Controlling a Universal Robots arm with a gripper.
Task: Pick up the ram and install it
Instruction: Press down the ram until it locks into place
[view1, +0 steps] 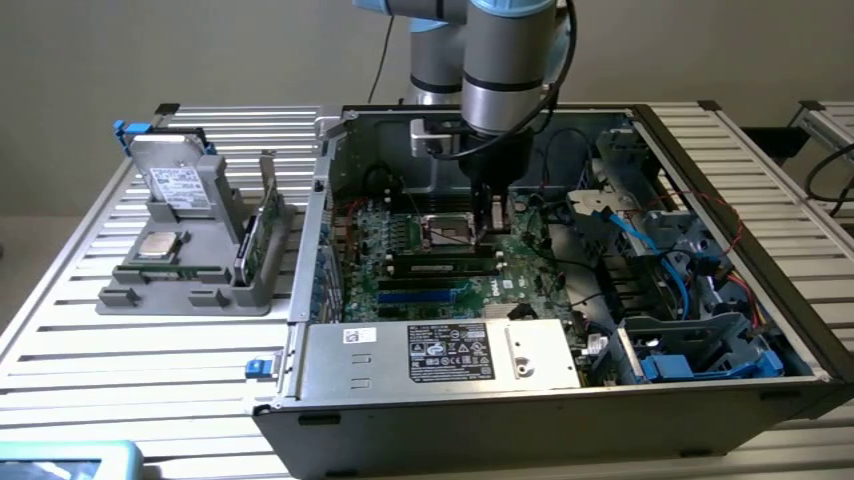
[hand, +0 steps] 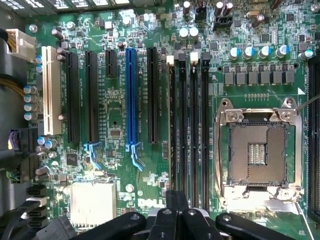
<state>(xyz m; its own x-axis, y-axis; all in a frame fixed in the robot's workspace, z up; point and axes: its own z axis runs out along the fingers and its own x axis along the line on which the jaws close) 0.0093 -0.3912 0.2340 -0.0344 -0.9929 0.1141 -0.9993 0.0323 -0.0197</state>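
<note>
Black robot tool (hand: 172, 220) clenched, nothing visibly gripped, hovering inside the open black computer case (view1: 721, 170) over the green motherboard (hand: 120, 110). One thin green ram stick (view1: 445, 267) lies seated in the black memory slots (hand: 188, 130). Likely light, stiff, fragile; grip by long edges. Tight room: case walls, blue cables (view1: 667, 250) nearby. Grey parts holder (view1: 187, 250) near the slatted counter's (view1: 134, 360) far corner.

A slatted metal table (view1: 80, 340) carries a computer case (view1: 534, 400) and grey holder (view1: 187, 290).
</note>
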